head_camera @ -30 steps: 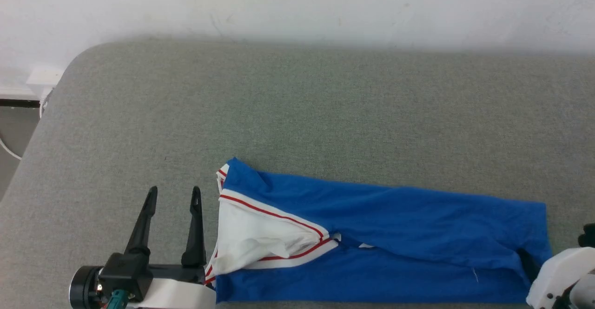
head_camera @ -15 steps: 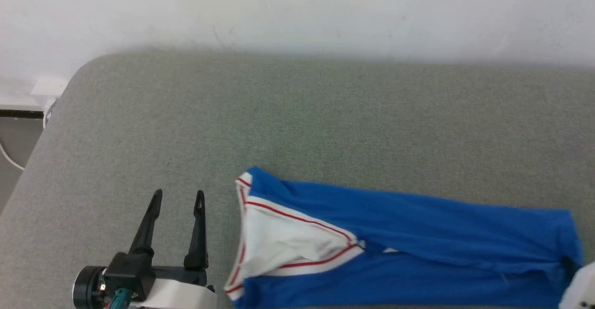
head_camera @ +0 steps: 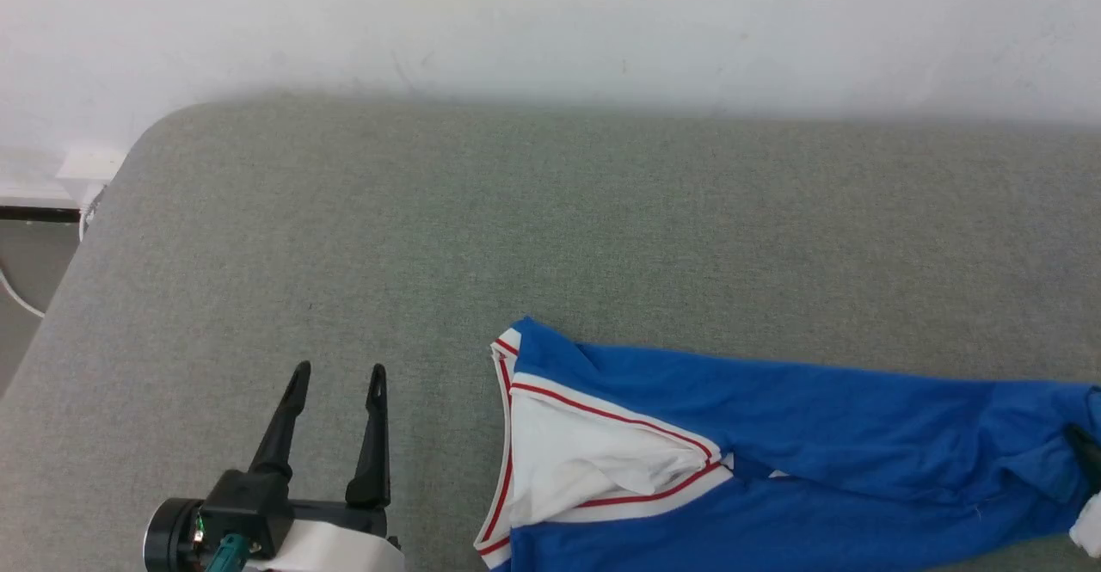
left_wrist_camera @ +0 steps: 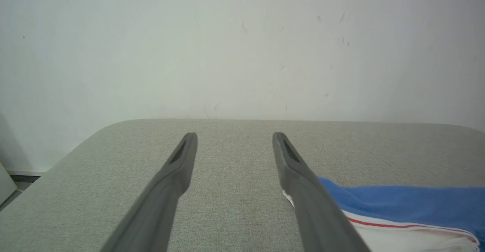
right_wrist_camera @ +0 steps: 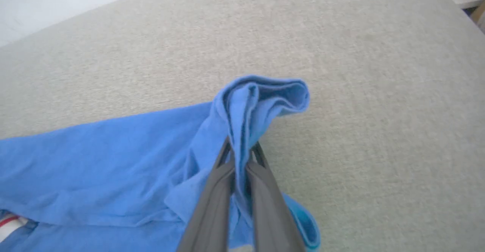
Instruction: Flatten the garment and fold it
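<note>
Blue jersey T-shirt lies in a long strip at the near right of the grey table: light, limp, probably bunching easily. Right tool pinches its blue right end; left tool gapes empty, left of the likely firmer striped collar

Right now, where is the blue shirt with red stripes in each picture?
Head view: the royal-blue jersey shirt lies lower right on the grey fabric surface.
Left wrist view: lower right corner, beside the open left fingers.
Right wrist view: left and middle, its end pinched by the right fingers.
Shared: grey surface meeting white wall.
</note>
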